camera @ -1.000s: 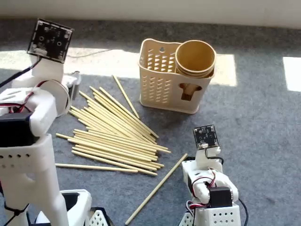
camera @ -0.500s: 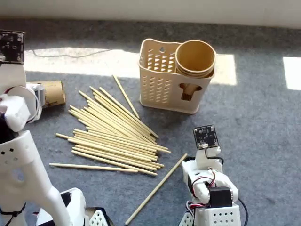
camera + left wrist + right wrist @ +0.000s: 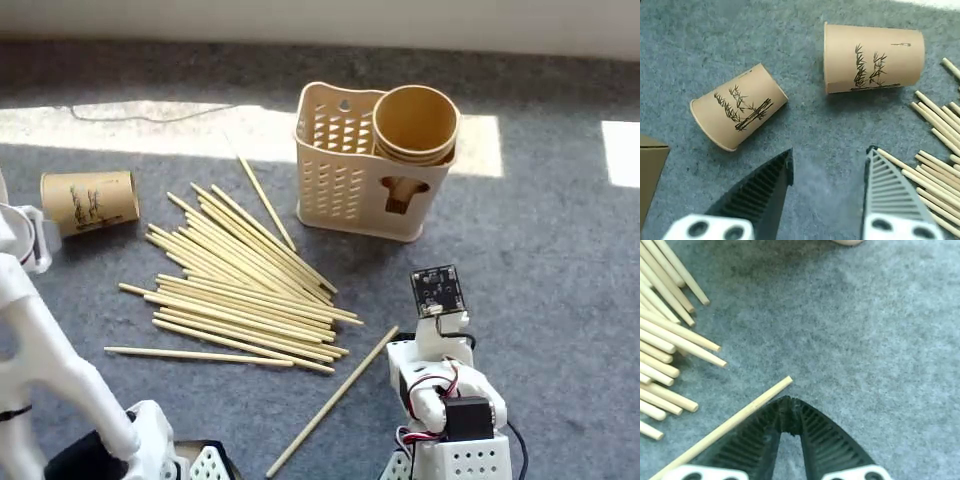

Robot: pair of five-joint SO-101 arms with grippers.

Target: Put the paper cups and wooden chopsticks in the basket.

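the left gripper hangs with its jaws apart above grey carpet. two paper cups lie on their sides just beyond it: a nearer cup and a farther cup beside the chopsticks. the right gripper rests closed and empty, with a stray chopstick just beside it. the basket holds stacked cups. the cups look light and easily crushed, so a gentle pinch on the rim wall seems best.
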